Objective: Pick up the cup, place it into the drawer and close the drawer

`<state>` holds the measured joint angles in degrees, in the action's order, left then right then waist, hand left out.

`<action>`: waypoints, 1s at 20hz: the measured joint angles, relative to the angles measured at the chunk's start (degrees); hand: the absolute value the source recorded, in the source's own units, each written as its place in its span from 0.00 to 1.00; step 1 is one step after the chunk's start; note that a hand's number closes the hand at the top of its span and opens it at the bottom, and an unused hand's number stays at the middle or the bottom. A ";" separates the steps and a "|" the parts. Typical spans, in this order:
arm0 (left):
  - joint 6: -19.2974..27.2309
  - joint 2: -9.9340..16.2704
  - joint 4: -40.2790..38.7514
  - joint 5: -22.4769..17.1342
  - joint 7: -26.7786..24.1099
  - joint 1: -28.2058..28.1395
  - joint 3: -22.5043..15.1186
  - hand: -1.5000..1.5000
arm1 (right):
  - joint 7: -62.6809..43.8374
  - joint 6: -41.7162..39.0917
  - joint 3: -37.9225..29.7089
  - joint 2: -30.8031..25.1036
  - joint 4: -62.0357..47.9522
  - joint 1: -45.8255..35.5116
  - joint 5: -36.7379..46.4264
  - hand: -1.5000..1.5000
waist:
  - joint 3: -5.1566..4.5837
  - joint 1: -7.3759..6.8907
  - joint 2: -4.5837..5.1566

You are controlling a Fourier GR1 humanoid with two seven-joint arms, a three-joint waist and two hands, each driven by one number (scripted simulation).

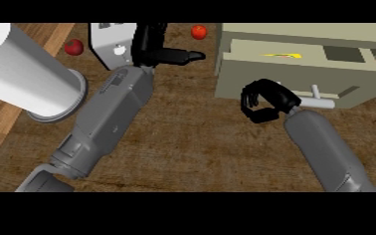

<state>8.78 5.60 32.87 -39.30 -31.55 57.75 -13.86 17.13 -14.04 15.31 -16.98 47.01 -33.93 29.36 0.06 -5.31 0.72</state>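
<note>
i had the right hand (266, 105) in front of the drawer (294, 74), fingers curled into a clenched shape with nothing that i could see inside them, just beside the drawer's front face and a little to the left of its pale handle (320, 101). i judged that it sat there because the front was the surface to push, and a curled hand makes a blunt pad for shoving the drawer home. the drawer itself stood pulled out from the beige cabinet (294, 31), its tray showing a yellow and red item (281, 55) and a darker patch; whether that item was the cup i could not tell, and i saw no plain cup anywhere else, so i took the task's thing to be either in the drawer or hidden. the left hand (158, 50) was well to the left of the drawer, fingers mostly straight and the thumb stuck out toward it, holding nothing. it lay against a white appliance (112, 42), which read to me as a parked arm. between it and the drawer sat a red tomato (199, 32); another red fruit (73, 47) and a big white cylinder (37, 82) lay farther left of the drawer.
</note>
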 measured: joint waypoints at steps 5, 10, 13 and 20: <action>-2.10 2.11 3.73 -0.42 1.40 -3.02 -0.18 0.00 | 3.76 3.18 -5.92 -0.98 -9.97 -7.83 -1.64 1.00 | 0.20 -2.00 0.50; -4.23 4.02 6.03 -0.31 1.83 -6.01 -0.72 0.00 | 6.79 2.66 -9.10 -1.35 -14.95 -10.66 -3.88 1.00 | 0.48 -2.98 0.79; -5.13 4.68 7.16 -0.27 2.44 -6.99 -1.09 0.00 | 7.41 1.24 -10.27 -1.55 -15.87 -10.86 -5.34 1.00 | 0.55 -3.44 0.68; -7.46 6.16 9.00 -0.43 3.10 -8.66 -1.47 0.00 | 8.19 -3.46 -12.02 -2.78 -15.37 -10.26 -8.63 1.00 | 0.77 -4.55 0.96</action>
<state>1.31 11.76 41.86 -39.72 -28.45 49.10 -15.34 25.32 -17.50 3.29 -19.76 31.64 -44.19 20.73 0.83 -9.86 1.68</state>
